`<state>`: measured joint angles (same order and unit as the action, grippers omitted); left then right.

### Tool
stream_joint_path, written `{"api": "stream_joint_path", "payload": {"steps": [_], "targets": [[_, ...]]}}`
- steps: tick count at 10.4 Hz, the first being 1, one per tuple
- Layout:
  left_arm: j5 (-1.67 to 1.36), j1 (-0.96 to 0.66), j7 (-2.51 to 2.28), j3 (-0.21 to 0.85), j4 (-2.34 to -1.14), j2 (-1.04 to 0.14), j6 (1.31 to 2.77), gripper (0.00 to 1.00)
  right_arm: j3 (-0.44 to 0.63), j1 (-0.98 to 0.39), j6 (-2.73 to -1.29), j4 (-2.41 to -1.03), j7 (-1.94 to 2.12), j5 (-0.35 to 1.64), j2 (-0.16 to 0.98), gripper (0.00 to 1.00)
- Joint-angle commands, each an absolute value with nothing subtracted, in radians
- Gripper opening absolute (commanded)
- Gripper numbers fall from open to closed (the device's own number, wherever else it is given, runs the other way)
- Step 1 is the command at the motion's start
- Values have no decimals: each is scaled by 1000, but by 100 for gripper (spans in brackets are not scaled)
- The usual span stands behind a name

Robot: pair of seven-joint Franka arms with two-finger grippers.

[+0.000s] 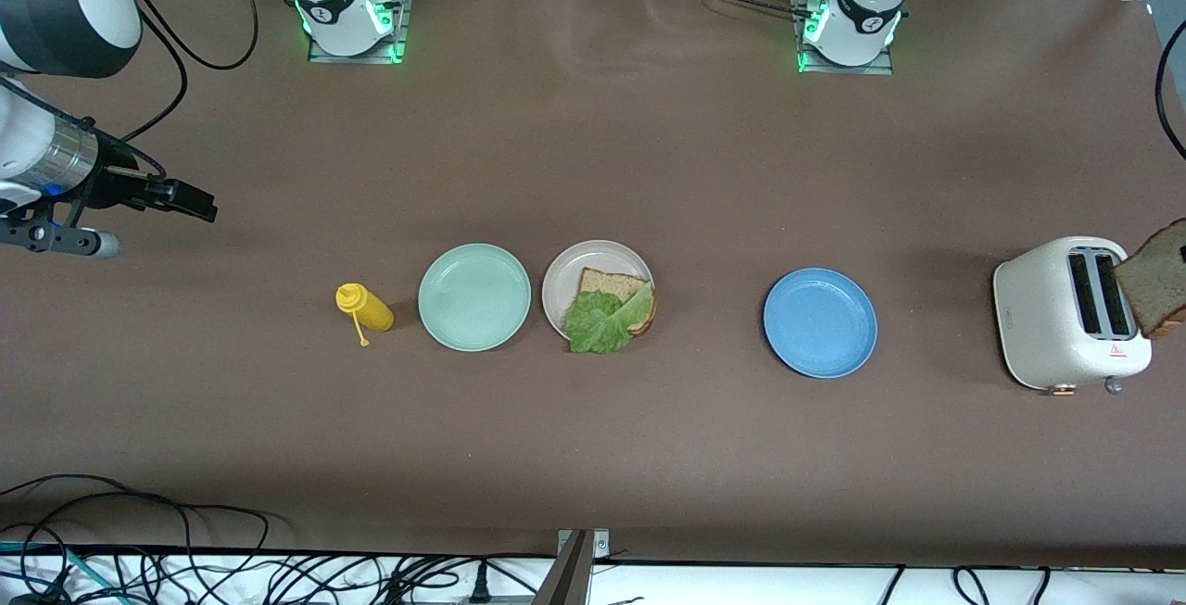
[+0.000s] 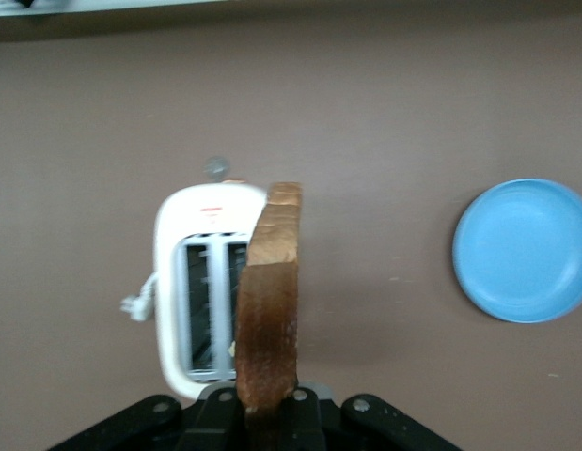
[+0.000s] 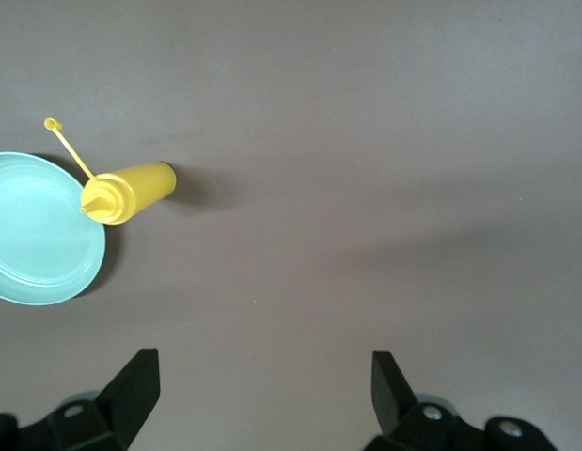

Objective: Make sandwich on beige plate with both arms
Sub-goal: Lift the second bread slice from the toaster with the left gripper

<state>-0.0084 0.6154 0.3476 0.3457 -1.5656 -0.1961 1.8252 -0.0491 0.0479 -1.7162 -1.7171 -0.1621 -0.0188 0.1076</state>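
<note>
Left gripper (image 2: 267,413) clenched on a square brown toast slice (image 2: 269,301), held on edge in the air over the white two-slot toaster (image 2: 178,282). Right gripper (image 3: 262,376) released, jaws wide, hanging over bare brown table (image 1: 593,151) at the right arm's end. Round beige plate (image 1: 567,276) holds a second brown toast slice (image 1: 611,285) under a ruffled green lettuce leaf (image 1: 602,322); it sits between the mint-green plate (image 1: 474,296) and the blue plate (image 1: 820,322).

- A robotics lab: arm bases (image 1: 350,7) bolted to a brown-covered table (image 1: 593,151)
- Loose cables (image 1: 185,568) along its near edge
- Toy-like plates, toaster (image 1: 1066,313)
</note>
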Motion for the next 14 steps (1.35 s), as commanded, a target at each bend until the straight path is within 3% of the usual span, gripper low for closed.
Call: {"api": "stream_joint_path", "payload": {"steps": [1, 4, 8, 11, 14], "targets": [[-186, 618, 300, 438, -1575, -219, 1778, 0, -57, 58, -1698, -1694, -184, -22, 129, 100], [-309, 565, 117, 593, -1566, -348, 1788, 0, -57, 58, -1707, -1689, -169, -25, 129, 100], [-447, 355, 51, 594, -1559, -527, 1916, 0, -54, 60, -1700, -1689, -178, -23, 129, 100], [-569, 180, 55, 594, -1555, -638, 2112, 0, -54, 58, -1709, -1687, -181, -21, 132, 100], [-661, 47, 67, 594, -1554, -695, 2230, 0, -54, 69, -1709, -1689, -179, -21, 140, 100]]}}
